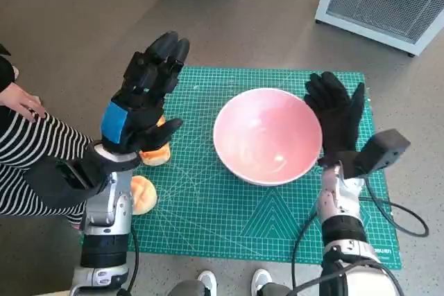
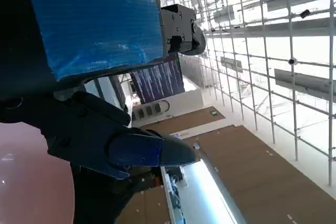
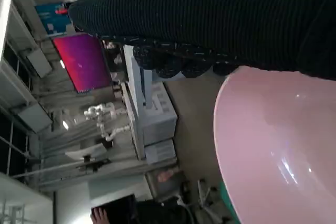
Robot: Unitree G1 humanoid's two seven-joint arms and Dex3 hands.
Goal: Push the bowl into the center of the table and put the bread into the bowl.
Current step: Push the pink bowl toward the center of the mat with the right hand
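Both hands open, holding nothing: left hand [image 1: 142, 105] above bread [image 1: 157, 153]; right hand [image 1: 338, 114] against pink bowl [image 1: 268, 135] rim, above green mat [image 1: 229, 213].

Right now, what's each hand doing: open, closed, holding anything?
Left hand: open, fingers spread, holding nothing, raised over the bread.
Right hand: open, holding nothing, at the rim of the pink bowl.
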